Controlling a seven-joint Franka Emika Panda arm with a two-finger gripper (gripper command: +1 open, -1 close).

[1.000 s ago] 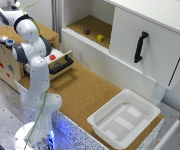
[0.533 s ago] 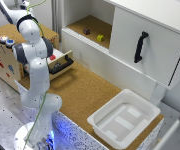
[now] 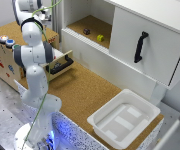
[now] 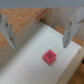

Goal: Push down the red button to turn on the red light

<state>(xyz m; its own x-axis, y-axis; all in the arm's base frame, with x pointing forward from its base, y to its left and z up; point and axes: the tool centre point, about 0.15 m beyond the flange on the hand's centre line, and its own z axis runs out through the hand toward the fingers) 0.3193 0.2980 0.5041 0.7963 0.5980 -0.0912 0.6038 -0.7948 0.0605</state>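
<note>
Buttons first: on top of the wooden box at the exterior view's left we see the red button, its red cap set in a pale ring, with the blue button just beside it, the two nearly touching. The box is our landmark. The arm rises in front of it, from a base lower in the frame, and bends back over it toward the white cabinet; the wrist end stays in that view, so we can see the gripper partly there, behind the arm. An open drawer juts from the box's side toward the cork surface, partly hidden behind the arm. Well away from the box, across the cork, sits a white tray, and inside the cabinet's open compartment lie a small dark object and a small yellow object. In the wrist view we see the gripper with its two fingers spread wide apart, nothing between them, hanging above a white surface with a strip of cork beyond it. A small red cube-like piece lies on that white surface, below and between the spread fingers, apart from both. The red button does not show in the wrist view, so relative to the pincer we can say only that the button lies outside what the wrist camera takes in, on the box top, while the pincer hangs over a white surface.
</note>
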